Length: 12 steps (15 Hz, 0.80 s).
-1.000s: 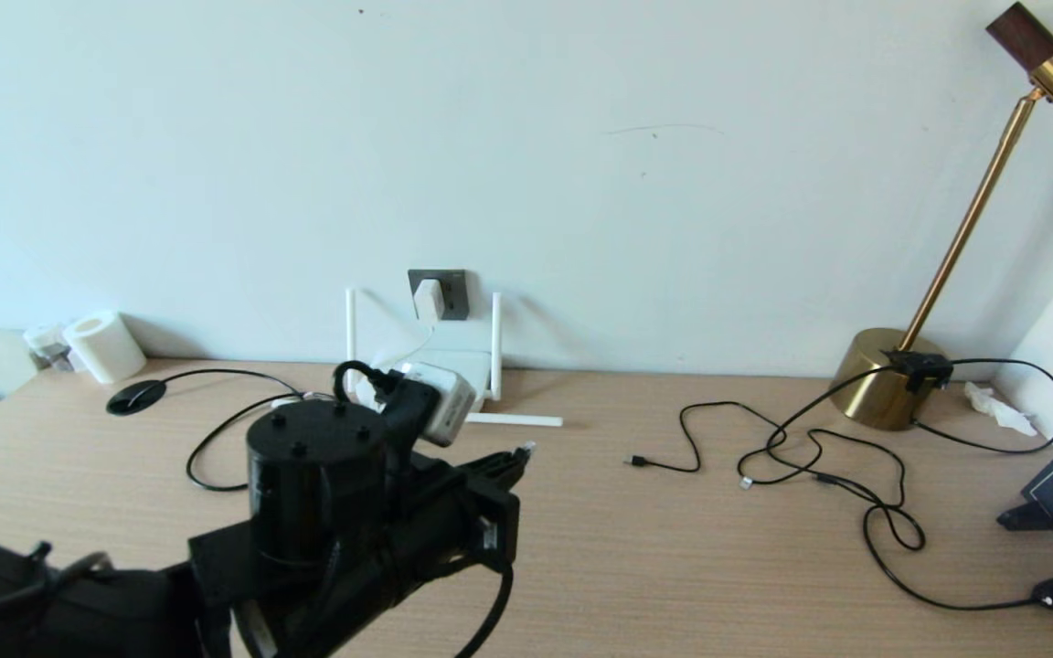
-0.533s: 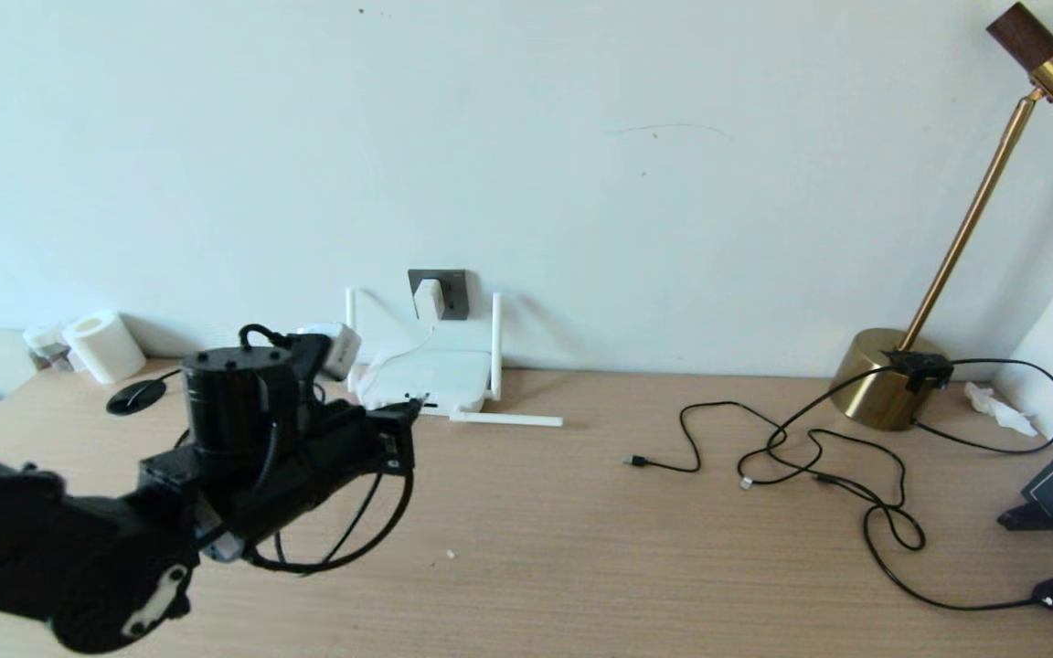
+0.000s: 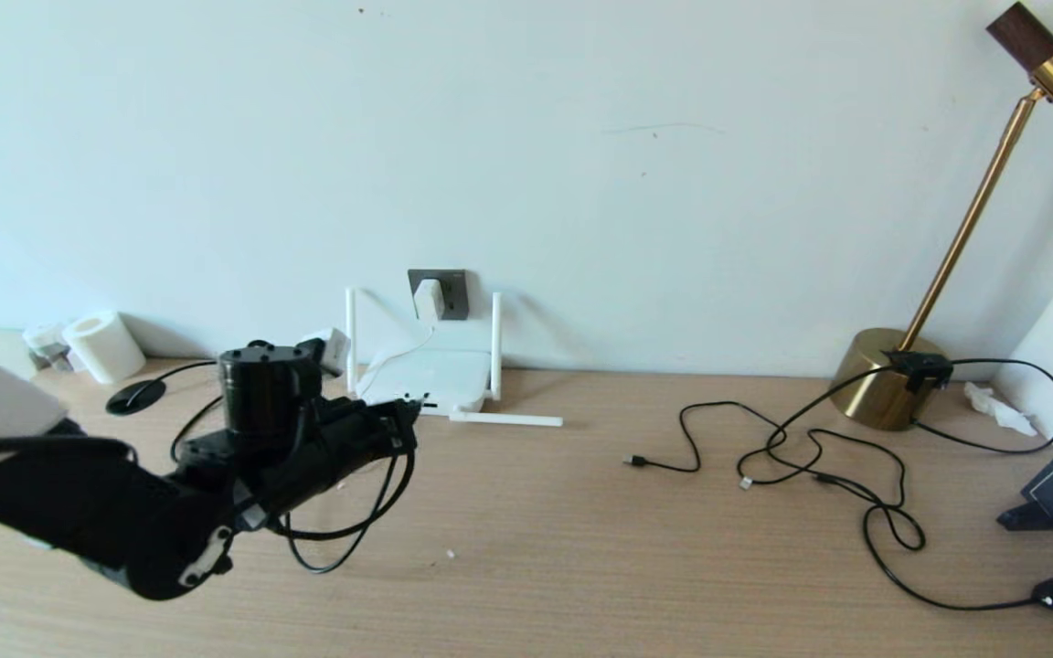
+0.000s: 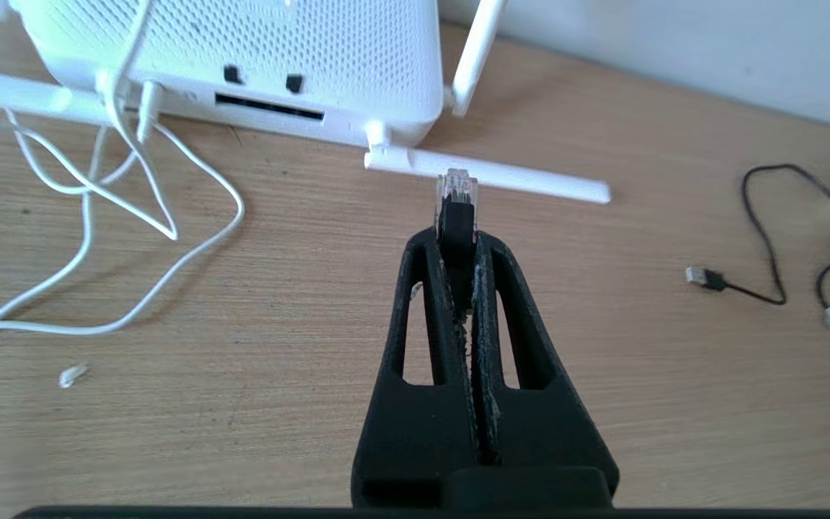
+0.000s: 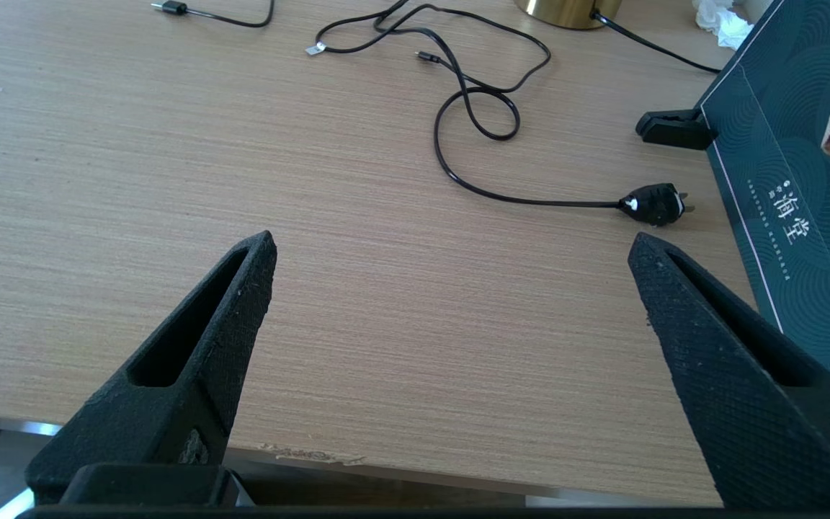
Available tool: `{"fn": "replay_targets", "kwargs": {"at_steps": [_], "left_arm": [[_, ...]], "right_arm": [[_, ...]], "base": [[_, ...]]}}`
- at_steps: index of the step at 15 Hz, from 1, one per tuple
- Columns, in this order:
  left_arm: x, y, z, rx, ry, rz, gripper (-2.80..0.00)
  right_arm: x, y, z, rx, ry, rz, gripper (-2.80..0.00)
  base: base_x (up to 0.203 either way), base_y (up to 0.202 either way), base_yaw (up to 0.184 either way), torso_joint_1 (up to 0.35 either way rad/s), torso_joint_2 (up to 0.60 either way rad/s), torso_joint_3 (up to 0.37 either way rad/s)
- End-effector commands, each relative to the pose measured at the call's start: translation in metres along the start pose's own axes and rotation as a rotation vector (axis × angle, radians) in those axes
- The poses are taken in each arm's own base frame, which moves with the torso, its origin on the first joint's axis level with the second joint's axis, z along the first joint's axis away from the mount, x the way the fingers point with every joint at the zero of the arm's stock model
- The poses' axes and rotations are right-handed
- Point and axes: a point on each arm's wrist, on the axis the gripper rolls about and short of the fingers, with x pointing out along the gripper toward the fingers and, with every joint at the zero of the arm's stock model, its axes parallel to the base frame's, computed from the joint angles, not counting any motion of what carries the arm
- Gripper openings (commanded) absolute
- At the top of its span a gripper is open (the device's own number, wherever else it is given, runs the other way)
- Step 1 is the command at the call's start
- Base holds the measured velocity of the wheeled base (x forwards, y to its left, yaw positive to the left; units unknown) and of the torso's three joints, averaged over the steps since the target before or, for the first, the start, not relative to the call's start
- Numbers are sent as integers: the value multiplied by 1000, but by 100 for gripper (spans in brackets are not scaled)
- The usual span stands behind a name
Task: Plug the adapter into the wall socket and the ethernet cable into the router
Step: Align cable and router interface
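The only readable writing is white Chinese lettering on the dark panel [image 5: 782,180] at the desk's [image 3: 581,548] right edge; its smallest characters are too small to make out with certainty. No brand shows on the router [image 3: 426,379].

One router lies flat against the wall, with four white antennas: two upright, two lying on the desk. One adapter [image 3: 428,300] sits plugged into the single grey socket [image 3: 450,292], its white cord trailing down to the router.

The left gripper [image 4: 457,238] is clamped tight on the ethernet cable [image 4: 456,202], whose clear plug points at the router's slotted edge, near but apart. The right gripper [image 5: 451,252] hangs wide apart, holding nothing, above the desk's near edge.

One brass lamp [image 3: 892,375] stands far right.
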Motion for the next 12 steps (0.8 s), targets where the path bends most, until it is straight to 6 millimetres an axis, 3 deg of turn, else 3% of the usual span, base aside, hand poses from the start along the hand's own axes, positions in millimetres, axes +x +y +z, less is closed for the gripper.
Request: {"fn": "replay_targets", "kwargs": {"at_steps": [1,7,10,12], "left_arm": [[12,2,-9,-1,-3,3,-280],[21,8,-15,3,-5,37,-280],[23,9,-16,100,-6,80,-280],[35,8,-12,112,-34,101,-280]], "right_arm": [[0,0,0,-1,2,1,0],[0,0,0,-1,2,1,0],[0,0,0,-1,2,1,0],[0,0,0,-1,2,1,0]], "base": [[0,0,0,0,0,0],[0,0,0,0,0,0],[0,0,0,0,0,0],[0,0,0,0,0,0]]}}
